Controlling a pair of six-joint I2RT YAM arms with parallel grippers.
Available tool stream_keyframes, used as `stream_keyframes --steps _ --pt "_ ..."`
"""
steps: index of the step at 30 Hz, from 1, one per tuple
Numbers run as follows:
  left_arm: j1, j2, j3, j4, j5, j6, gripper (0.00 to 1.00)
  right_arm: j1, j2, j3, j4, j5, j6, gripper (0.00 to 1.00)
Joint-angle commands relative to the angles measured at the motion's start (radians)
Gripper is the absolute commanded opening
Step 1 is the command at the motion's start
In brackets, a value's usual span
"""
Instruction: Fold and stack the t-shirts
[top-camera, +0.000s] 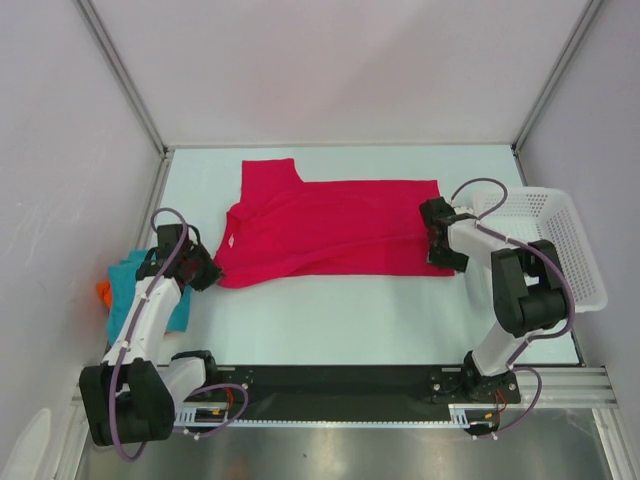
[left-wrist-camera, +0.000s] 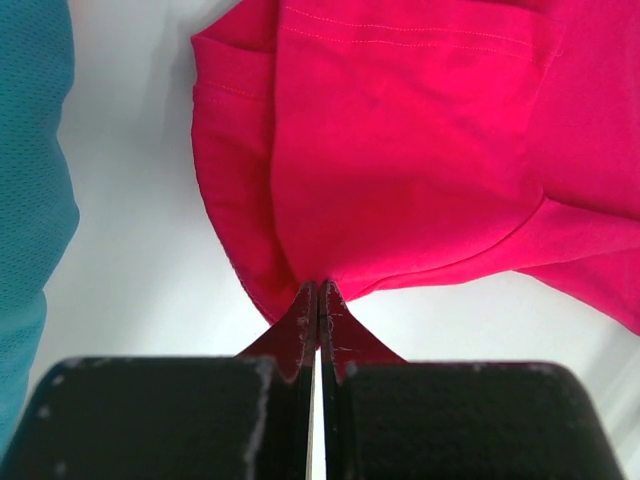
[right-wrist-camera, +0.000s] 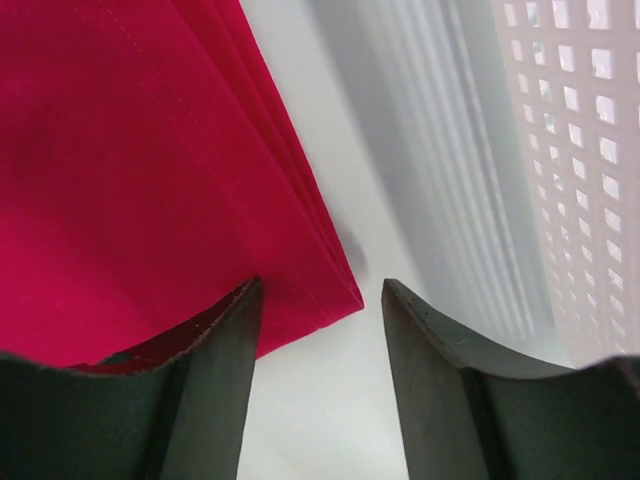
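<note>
Crimson t-shirt (top-camera: 330, 230) lay long axis L–R across worktop (top-camera: 330, 310); L gripper (left-wrist-camera: 318, 298) pinched its L edge, R gripper (right-wrist-camera: 322, 300) spread astride its R corner.

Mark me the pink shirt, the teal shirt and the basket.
pink shirt (top-camera: 330, 232), top view, middle of its folded body.
teal shirt (left-wrist-camera: 30, 160), left wrist view, cloth along the left edge.
basket (top-camera: 545, 215), top view, bare mesh bottom.
</note>
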Motion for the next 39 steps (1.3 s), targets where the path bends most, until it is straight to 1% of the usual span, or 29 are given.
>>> stream_keyframes --steps 1,2,5,6,7,9,13,21,25,33,38,39 --pt "0.015 -0.002 0.017 0.025 0.007 0.025 0.00 -0.005 0.014 0.036 0.030 0.028 -0.016 0.54" --pt "0.015 0.000 0.017 0.026 0.009 0.025 0.00 -0.005 0.014 0.035 0.033 0.024 -0.019 0.52" --pt "0.016 -0.002 0.017 0.026 0.007 0.026 0.00 -0.006 0.012 0.030 0.036 0.008 -0.033 0.23" --pt "0.016 -0.002 0.017 0.025 0.009 0.025 0.00 -0.006 0.008 0.032 0.029 0.007 -0.034 0.06" --pt "0.016 0.001 0.017 0.025 0.010 0.026 0.00 -0.005 0.006 0.032 0.023 0.008 -0.031 0.00" --pt "0.018 0.002 0.018 0.023 0.010 0.029 0.00 -0.003 -0.005 0.026 0.003 0.017 -0.027 0.00" --pt "0.019 -0.006 0.018 0.019 0.007 0.029 0.00 -0.003 -0.087 -0.011 -0.013 0.037 -0.016 0.00" --pt "0.030 0.001 0.024 0.013 0.012 0.036 0.00 -0.023 -0.190 -0.065 -0.097 0.125 0.084 0.00" --pt "0.047 0.009 0.029 0.013 0.018 0.048 0.00 -0.043 -0.206 -0.074 -0.117 0.152 0.105 0.00" --pt "0.099 0.018 0.023 0.019 0.049 0.069 0.00 -0.052 -0.173 -0.079 -0.128 0.116 0.099 0.00" --pt "0.120 0.012 0.018 0.017 0.073 0.077 0.00 -0.048 -0.184 -0.085 -0.143 0.108 0.098 0.00" --pt "0.120 0.012 0.020 0.016 0.076 0.074 0.00 -0.048 -0.187 -0.083 -0.148 0.100 0.095 0.03"
